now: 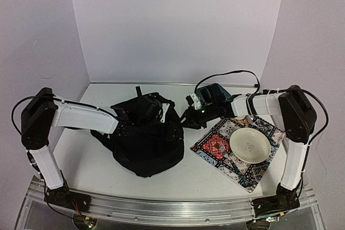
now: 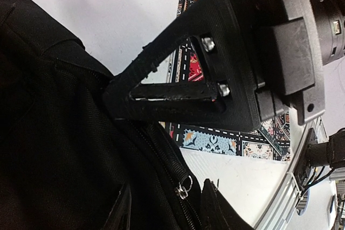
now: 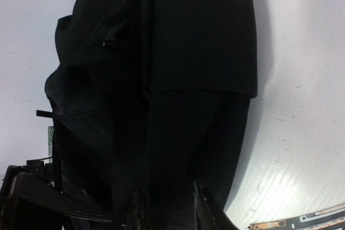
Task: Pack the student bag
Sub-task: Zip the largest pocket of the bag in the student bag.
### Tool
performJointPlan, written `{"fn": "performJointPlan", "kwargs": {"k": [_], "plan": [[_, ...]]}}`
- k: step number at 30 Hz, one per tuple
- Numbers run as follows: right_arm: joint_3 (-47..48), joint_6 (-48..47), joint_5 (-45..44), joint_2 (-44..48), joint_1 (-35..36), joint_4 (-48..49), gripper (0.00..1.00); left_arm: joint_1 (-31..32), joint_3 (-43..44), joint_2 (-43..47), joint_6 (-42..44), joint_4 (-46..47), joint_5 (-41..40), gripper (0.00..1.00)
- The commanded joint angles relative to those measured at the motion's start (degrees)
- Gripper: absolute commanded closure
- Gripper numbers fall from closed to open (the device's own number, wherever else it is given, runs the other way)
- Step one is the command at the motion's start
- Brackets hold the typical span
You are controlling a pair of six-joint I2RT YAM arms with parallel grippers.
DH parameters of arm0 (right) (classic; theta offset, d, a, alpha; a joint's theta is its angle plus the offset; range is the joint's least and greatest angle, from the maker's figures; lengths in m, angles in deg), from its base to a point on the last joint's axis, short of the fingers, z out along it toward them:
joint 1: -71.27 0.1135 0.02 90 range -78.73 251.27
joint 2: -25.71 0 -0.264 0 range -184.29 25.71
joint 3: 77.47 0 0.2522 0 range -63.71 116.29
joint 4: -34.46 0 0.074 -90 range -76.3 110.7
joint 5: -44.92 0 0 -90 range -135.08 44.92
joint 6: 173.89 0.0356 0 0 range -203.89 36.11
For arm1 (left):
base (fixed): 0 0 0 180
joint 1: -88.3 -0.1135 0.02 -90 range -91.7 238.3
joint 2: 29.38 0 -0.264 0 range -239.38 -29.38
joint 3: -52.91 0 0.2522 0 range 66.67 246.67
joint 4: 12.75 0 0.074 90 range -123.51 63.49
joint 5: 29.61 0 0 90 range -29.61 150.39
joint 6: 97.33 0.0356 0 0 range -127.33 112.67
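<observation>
The student bag (image 1: pixel 145 144) sits bunched up in a soft heap on the white table (image 1: pixel 97 171), left of centre and about midway between the near and far edges, with its upper folds raised and a strap trailing toward the far side. The left gripper (image 1: pixel 141 118) reaches in from the left and is buried in the fabric at the top of the bag. In the left wrist view one triangular black finger (image 2: pixel 178 92) of the right gripper lies with its tip against the bag's edge just above a zipper (image 2: pixel 173 165) and its small metal pull (image 2: pixel 184 188). The left gripper's own two fingertips show apart at the bottom, but whether this gripper has hold of the fabric cannot be told. The right gripper (image 1: pixel 187 118) comes in from the right and meets the bag's far right edge. In its wrist view the two fingertips (image 3: pixel 135 211) stand a little apart with a band of the bag's black cloth running down between them, filling the gap, so it appears clamped on that fold. Just right of the bag, a patterned cloth (image 1: pixel 215 146) lies flat on the table at an angle. A white bowl (image 1: pixel 250 145) stands on the cloth, well apart from the bag.
</observation>
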Motion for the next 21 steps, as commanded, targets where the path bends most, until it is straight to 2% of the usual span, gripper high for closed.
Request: {"fn": "performJointPlan", "kwargs": {"k": [1, 5, 9, 21], "plan": [[2.8, -0.3, 3.6, -0.5, 0.4, 0.8, 0.77, -0.9, 4.0, -1.2, 0.1, 1.3, -0.4, 0.57], [1.1, 1.0, 4.8, 0.4, 0.4, 3.2, 0.89, -1.8, 4.9, -1.7, -0.7, 1.4, 0.3, 0.57], [-0.9, 3.6, 6.8, 1.3, 0.6, 7.2, 0.95, -1.8, 5.6, -2.2, -1.5, 1.4, 0.0, 0.59], [-1.9, 7.9, 8.1, 2.8, 2.4, 12.3, 0.97, -2.1, 5.9, -1.7, -3.1, 1.5, 1.5, 0.67]]}}
